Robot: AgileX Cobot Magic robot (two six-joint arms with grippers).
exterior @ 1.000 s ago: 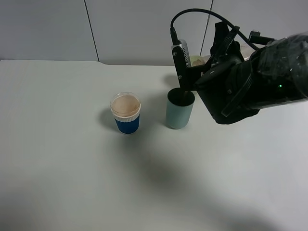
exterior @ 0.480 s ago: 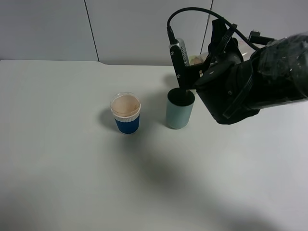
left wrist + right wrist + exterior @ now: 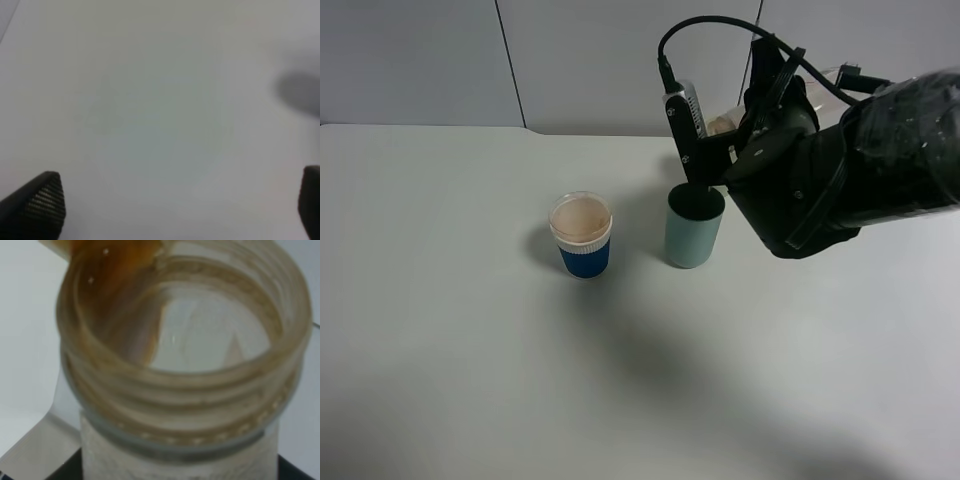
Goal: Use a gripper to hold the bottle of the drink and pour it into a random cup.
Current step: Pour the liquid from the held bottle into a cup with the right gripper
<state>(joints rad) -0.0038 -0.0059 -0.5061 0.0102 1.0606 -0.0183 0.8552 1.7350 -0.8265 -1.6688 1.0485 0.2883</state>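
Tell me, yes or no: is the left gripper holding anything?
No, the left gripper is open, its fingertips far apart with only the table showing between them.

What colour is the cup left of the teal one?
The cup is blue with a white band and peach inside; exterior high view shows it best.

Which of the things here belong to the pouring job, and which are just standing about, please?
In the job: bottle; brown drink at its neck; teal cup; right gripper holding the bottle.
Standing about: blue-and-white cup; open left gripper over the table.
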